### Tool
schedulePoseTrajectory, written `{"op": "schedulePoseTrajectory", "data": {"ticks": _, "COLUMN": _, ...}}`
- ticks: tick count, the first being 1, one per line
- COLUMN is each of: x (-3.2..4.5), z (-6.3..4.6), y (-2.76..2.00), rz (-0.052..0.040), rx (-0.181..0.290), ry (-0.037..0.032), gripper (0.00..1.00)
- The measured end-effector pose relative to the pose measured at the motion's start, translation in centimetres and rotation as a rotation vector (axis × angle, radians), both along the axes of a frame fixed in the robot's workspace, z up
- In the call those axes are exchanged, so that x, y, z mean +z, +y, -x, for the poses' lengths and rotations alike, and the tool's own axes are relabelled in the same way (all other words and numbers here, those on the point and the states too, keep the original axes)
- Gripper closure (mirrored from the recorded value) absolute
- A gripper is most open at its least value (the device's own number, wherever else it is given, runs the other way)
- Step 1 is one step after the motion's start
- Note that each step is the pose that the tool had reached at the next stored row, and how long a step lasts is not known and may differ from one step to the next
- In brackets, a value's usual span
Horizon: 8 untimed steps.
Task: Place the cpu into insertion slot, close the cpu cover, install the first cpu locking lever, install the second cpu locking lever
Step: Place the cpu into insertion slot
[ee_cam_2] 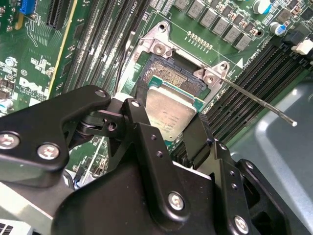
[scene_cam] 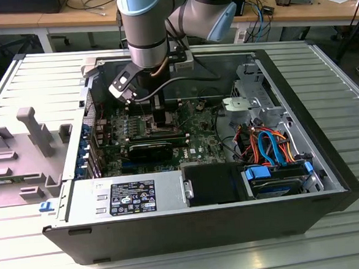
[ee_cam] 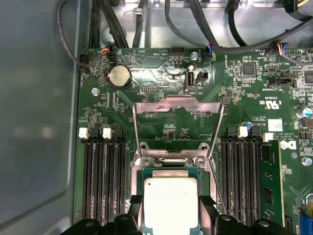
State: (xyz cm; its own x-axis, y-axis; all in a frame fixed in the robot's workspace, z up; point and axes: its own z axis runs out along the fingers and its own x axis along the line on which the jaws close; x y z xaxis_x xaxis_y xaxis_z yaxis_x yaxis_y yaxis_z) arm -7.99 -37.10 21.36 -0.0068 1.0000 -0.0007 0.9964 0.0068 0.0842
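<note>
Second wrist view looks past the black claw [ee_cam_2: 170,122], whose two fingers [ee_cam_2: 196,137] are drawn in on opposite edges of the cpu [ee_cam_2: 168,112] and clamp it between them. The chip lies flat with its dull metal top facing up. It is close to square, so no long axis can be told, and its edges run nearly parallel to the rim of the insertion slot [ee_cam_2: 168,73]. It sits over the near part of that slot, with the dark pin field bare just beyond its far edge. Whether it touches the slot or hangs just above it cannot be told. From the slot's corner a thin locking lever [ee_cam_2: 254,100] reaches out straight over the memory slots [ee_cam_2: 244,73]. The first wrist view shows the same grip from behind the claw [ee_cam: 171,201]: the cpu [ee_cam: 171,205] is squared to the silver rim of the insertion slot [ee_cam: 168,164], and a finger [ee_cam: 208,210] stands at each side. Beyond it this view adds the cpu cover [ee_cam: 178,105], swung open on its hinge and standing up past the slot, with the green motherboard [ee_cam: 98,107] seen through its window. Farther on are a coin cell [ee_cam: 119,77] and dark cables [ee_cam: 215,29]. The exterior view gives the wider scene. An open computer case [scene_cam: 192,232] lies on the ribbed metal bench [scene_cam: 335,240], with a power supply [scene_cam: 125,197] nearest. The arm [scene_cam: 150,26] comes straight down into the case, its claw [scene_cam: 161,114] low over the board, and desks [scene_cam: 67,19] stand behind.
</note>
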Motion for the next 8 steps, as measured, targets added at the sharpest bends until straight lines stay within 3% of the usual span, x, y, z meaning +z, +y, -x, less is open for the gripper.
{"op": "schedulePoseTrajectory", "data": {"ticks": 8, "x": -0.14, "z": 0.07, "y": 0.0, "rz": 0.0, "rx": 0.0, "ry": 0.0, "gripper": 0.46}}
